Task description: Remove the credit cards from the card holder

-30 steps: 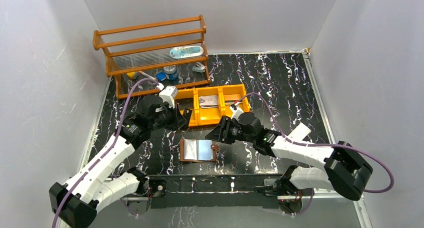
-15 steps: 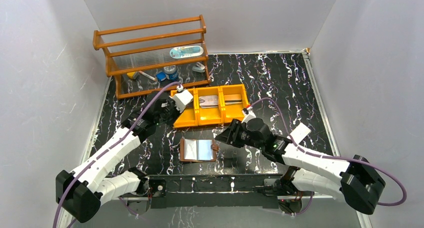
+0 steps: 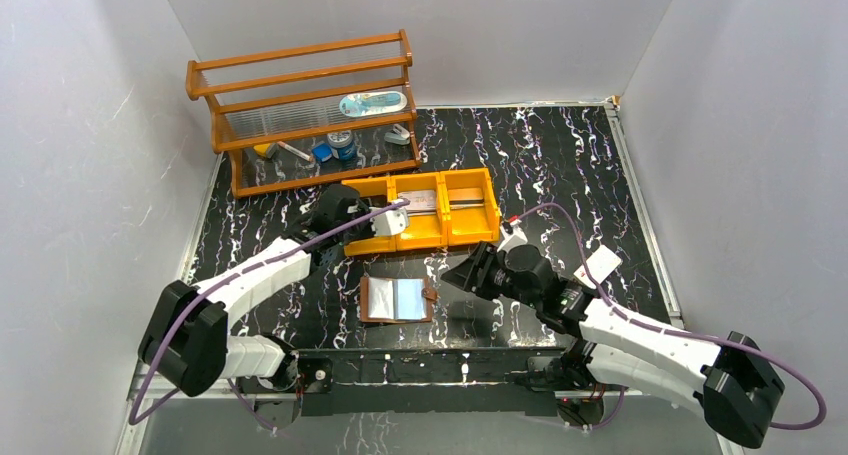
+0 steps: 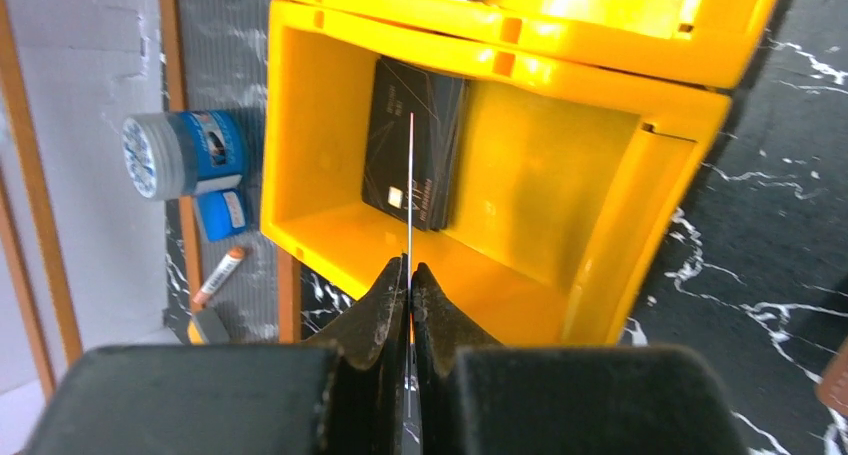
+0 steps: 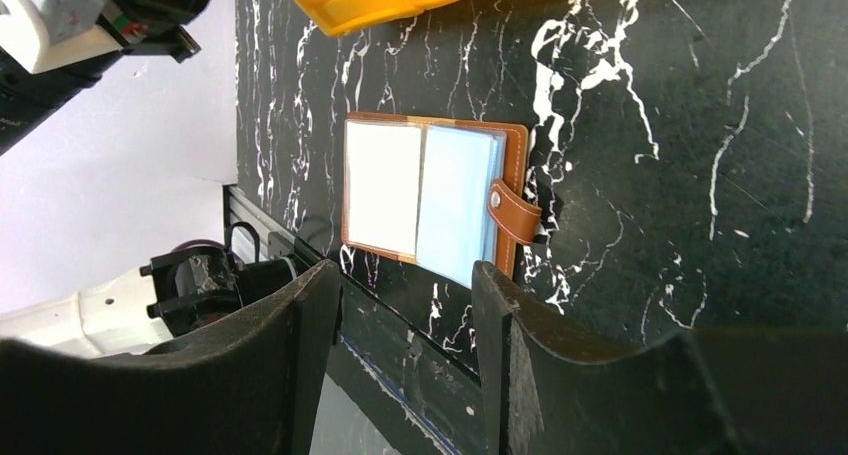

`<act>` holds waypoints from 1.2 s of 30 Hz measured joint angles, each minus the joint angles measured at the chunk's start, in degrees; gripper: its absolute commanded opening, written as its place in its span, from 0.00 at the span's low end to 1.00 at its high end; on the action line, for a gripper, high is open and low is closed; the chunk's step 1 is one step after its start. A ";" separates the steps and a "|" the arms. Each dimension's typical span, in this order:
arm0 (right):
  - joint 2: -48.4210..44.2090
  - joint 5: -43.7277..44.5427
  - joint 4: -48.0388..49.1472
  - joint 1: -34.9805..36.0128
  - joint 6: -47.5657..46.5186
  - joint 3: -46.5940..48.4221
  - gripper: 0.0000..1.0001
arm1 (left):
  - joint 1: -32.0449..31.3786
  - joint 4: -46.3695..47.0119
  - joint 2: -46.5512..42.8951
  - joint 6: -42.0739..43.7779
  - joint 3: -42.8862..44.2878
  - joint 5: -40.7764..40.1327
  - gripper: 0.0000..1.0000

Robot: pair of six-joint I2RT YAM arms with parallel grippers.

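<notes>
Left end effector [image 4: 410,272] pinches card [image 4: 411,175] over white-walled black marbled table [image 3: 560,165]

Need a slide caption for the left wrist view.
Left hand pinches a thin card edge-on over the orange tray, above a dark card lying in its end compartment.

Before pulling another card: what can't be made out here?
Face of the held card: edge-on in the left tool, left wrist view.
Cards remaining in the card holder: glossy sleeves wash out, right wrist and top views.
Middle compartment of the tray: cut off at left wrist view's top edge.
</notes>
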 measured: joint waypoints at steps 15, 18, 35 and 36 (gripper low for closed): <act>-6.73 4.09 -4.44 -0.02 1.36 -0.55 0.65 | 2.49 5.31 9.86 4.76 2.89 2.38 0.00; -7.52 4.55 -5.07 -0.02 1.68 -0.96 0.65 | 2.93 6.51 12.00 5.18 2.89 2.38 0.00; -8.28 4.59 -8.33 -0.04 1.97 -2.12 0.66 | 6.27 15.72 22.25 5.92 4.17 3.98 0.15; -8.28 4.59 -8.35 -0.07 1.99 -2.12 0.66 | 6.27 16.24 22.53 6.05 4.17 3.93 0.19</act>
